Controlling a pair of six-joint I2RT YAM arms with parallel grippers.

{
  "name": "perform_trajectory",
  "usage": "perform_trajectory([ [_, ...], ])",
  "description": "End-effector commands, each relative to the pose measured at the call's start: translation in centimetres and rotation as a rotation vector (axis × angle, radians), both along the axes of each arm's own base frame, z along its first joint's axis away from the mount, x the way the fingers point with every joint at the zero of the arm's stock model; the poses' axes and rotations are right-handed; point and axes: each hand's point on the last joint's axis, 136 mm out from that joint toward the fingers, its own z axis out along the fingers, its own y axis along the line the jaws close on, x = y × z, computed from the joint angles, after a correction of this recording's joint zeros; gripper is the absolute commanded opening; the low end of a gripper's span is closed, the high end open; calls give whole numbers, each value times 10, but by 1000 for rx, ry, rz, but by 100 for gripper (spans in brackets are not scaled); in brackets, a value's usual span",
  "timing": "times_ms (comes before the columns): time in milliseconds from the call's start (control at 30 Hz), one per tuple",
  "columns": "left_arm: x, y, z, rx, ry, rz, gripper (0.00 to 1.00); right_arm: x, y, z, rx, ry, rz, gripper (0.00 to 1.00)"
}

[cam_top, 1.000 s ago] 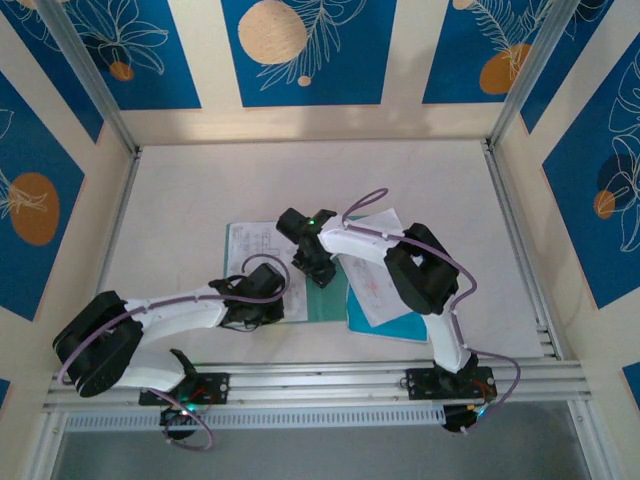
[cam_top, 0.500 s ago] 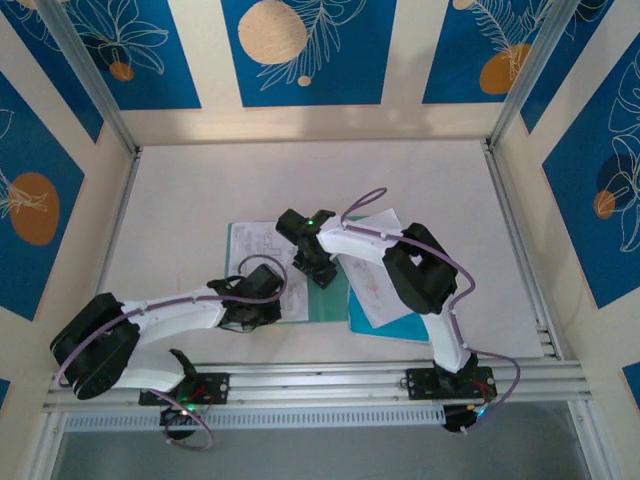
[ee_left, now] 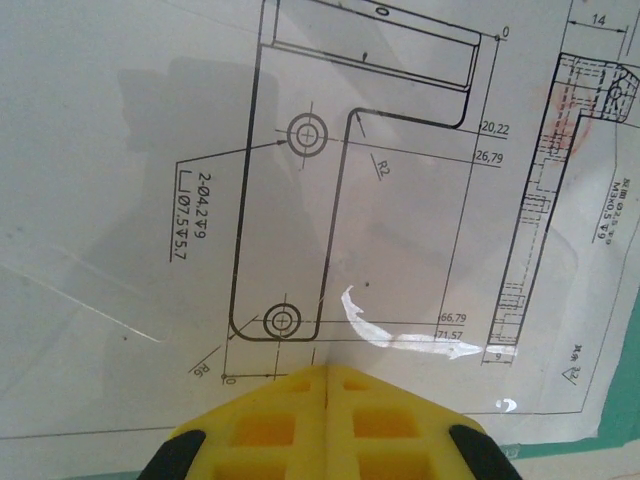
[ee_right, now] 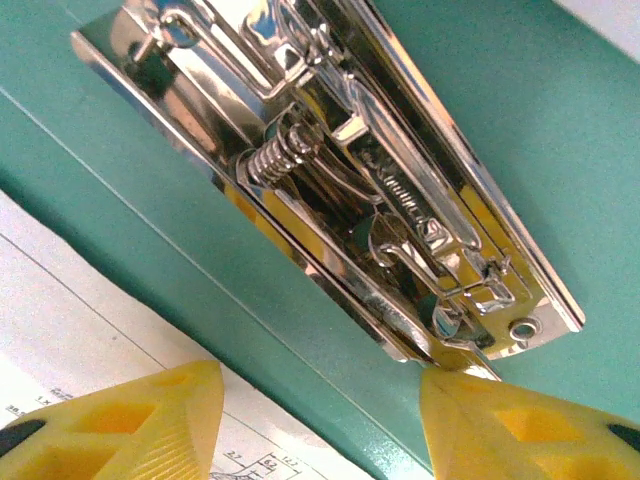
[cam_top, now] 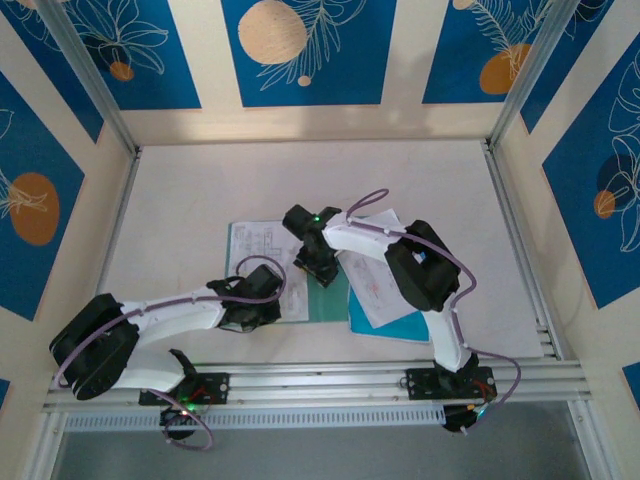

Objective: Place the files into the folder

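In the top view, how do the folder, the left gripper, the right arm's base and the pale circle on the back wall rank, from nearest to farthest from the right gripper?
From the right gripper:
1. folder: directly beneath it.
2. left gripper: to the near left, shut, over a printed sheet.
3. right arm's base: near edge, right side.
4. pale circle: back wall, farthest.

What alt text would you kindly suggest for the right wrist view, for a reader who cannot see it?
A shiny silver spring clip lies diagonally on the teal folder, seen close up. The right gripper is open below it, one yellow finger over a printed sheet.
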Motion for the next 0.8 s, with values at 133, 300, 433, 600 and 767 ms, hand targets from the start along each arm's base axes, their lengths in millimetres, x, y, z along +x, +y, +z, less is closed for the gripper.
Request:
perform_trajectory([
  [133,-17,26,-13,107,46,24,0,-2,-34,-30,-96,46,24,57],
  [300,-18,29,-14,112,46,31,0,3,-39,-40,-50,58,59,57],
  [433,-19,32,-15,120,48,36,0,8,-40,-42,-45,58,112,57],
  [600,-20,34,-16,124,52,43,0,7,-43,-51,-33,78,129,57],
  [767,-20,36,-14,129,47,49,0,9,-46,-57,1,86,143,57],
])
